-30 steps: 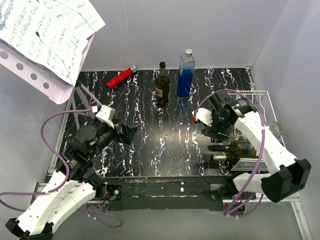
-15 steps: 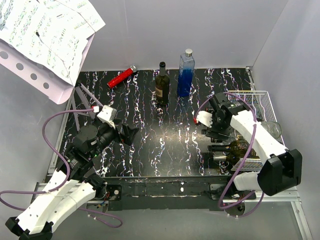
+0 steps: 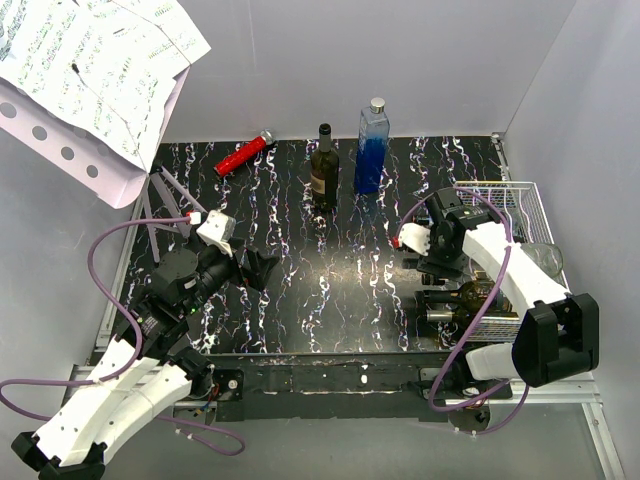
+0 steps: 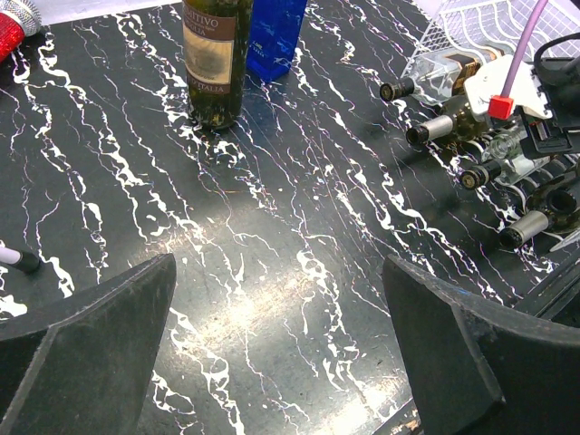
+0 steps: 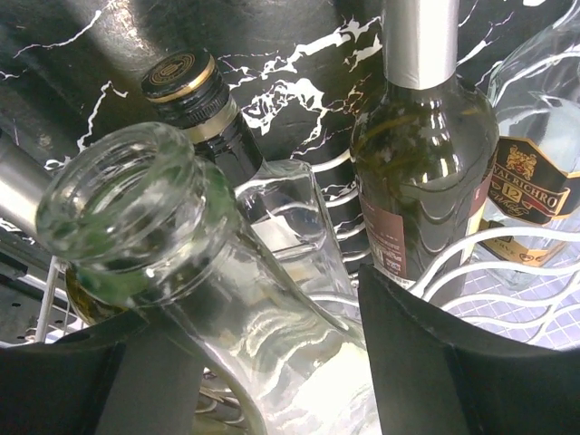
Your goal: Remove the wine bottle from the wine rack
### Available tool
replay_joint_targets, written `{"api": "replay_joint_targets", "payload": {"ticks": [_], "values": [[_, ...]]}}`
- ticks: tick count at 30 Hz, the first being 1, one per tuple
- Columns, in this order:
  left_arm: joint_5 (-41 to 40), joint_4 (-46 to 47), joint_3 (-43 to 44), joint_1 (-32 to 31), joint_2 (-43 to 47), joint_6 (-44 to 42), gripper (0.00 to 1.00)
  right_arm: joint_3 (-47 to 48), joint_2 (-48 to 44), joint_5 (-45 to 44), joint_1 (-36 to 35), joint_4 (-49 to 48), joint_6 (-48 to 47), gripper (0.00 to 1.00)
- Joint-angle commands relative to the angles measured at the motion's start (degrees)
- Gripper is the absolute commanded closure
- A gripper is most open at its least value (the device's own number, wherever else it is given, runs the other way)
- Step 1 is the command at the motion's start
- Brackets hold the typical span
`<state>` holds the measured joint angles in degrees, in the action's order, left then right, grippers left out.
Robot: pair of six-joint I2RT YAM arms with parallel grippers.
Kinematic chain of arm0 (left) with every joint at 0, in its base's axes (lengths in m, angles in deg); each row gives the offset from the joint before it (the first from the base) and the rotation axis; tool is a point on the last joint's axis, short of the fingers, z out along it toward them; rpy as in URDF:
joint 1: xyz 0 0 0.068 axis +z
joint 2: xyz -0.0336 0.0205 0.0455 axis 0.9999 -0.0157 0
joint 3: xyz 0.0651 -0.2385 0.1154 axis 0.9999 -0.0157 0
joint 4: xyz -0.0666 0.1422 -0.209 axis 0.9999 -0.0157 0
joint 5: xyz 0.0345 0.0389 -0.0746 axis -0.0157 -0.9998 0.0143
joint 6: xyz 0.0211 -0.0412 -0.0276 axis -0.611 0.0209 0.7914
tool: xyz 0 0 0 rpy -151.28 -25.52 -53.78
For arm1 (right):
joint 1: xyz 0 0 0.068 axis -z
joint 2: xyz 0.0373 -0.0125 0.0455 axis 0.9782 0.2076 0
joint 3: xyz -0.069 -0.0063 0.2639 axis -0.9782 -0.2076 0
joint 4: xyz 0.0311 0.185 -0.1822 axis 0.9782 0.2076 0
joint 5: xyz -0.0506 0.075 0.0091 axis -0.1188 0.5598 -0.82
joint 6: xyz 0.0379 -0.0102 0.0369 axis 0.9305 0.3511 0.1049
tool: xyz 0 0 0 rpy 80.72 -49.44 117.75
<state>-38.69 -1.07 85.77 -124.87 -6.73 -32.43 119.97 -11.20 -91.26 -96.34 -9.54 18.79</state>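
Note:
The white wire wine rack point(image 3: 522, 200) stands at the table's right edge with several bottles lying in it, necks pointing left point(image 4: 426, 133). In the right wrist view a clear glass wine bottle point(image 5: 118, 195) tilts up between the fingers of my right gripper point(image 5: 263, 362). The left finger point(image 5: 54, 381) lies against its neck and the right finger point(image 5: 453, 362) stands just beside its shoulder. From above, my right gripper point(image 3: 437, 272) is down at the rack's left end. My left gripper point(image 3: 262, 265) hovers wide open over bare table, also in its own view point(image 4: 281, 299).
A dark green bottle point(image 5: 417, 172) and a black-capped clear bottle point(image 5: 195, 100) lie beside the gripped one on the rack's wires point(image 5: 507, 263). A dark wine bottle point(image 3: 323, 170), a blue bottle point(image 3: 371, 150) and a red cylinder point(image 3: 243, 154) are at the back. Sheet music point(image 3: 90, 70) overhangs the left.
My right gripper has slid right and down onto the bottle necks at the rack, and its jaws have narrowed. The left arm has stayed still.

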Motion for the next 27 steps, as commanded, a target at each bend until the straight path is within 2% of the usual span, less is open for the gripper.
{"api": "replay_joint_targets", "payload": {"ticks": [1, 8, 11, 13, 19, 27], "values": [[-0.21, 0.80, -0.12, -0.27, 0.12, -0.76, 0.02, -0.46, -0.37, 0.83, 0.66, -1.77, -3.65, 0.33], [-0.65, 0.88, -0.21, -0.27, 0.30, -0.77, 0.02, 1.56, -2.04, 2.41, 0.66, 0.25, -3.47, 0.62], [-0.74, 0.79, -0.12, -0.27, 0.30, -0.85, 0.02, 3.14, -3.27, 2.50, 0.66, 0.34, -3.21, 0.88], [-0.92, 0.79, -0.12, -0.27, 0.39, -0.85, 0.02, 4.19, -3.89, 2.41, 0.66, 1.56, -3.29, 0.98], [-0.83, 0.79, -0.21, -0.27, 0.48, -0.77, 0.02, 8.94, -5.20, 2.32, 0.66, 4.99, -3.21, 0.99], [-1.18, 0.79, -0.21, -0.27, 0.74, -0.85, 0.02, 15.35, -7.05, 6.71, 0.49, 6.49, -0.75, 0.99]]}}
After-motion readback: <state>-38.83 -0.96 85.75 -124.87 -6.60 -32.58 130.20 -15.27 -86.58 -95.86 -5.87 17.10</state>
